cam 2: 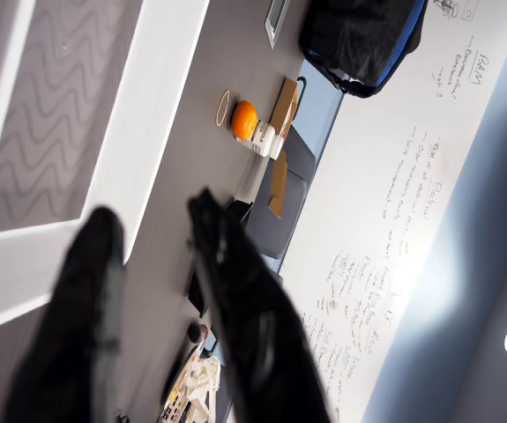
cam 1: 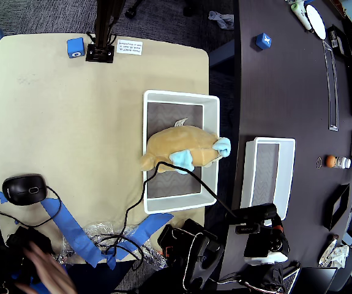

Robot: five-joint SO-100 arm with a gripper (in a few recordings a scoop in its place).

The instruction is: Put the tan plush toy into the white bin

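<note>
Lying: the tan plush toy (cam 1: 177,144) lies across the middle of the white bin (cam 1: 153,95) in the overhead view, its rounded tan end hanging over the rim at 9 o'clock and its light blue parts reaching the wall at 3 o'clock.
Tag: a small white tag sticks up at 12 o'clock on the toy.
Bin floor: grey floor shows above and below the toy; the bin's walls are thin and white.
Cable: a black cable (cam 1: 195,179) runs over the toy's lower edge toward 5 o'clock, over the bin's right rim.
Bench: the tan bench (cam 1: 59,135) carries the bin at its 3 o'clock edge; a black mouse (cam 1: 24,189) sits at 8 o'clock, blue tape strips (cam 1: 71,228) at 7 o'clock, a blue cube (cam 1: 75,47) at 11 o'clock.
Second bin: a narrower white bin (cam 1: 267,173) stands on the dark bench at 3 o'clock of the task bin, well apart from it.
Hand: in the wrist view the hand (cam 2: 152,220) has two black fingers (cam 2: 235,291) slightly parted with nothing between them; a wavy grey bin floor shows at 10 o'clock and an orange ball (cam 2: 244,119) at 12 o'clock.
</note>
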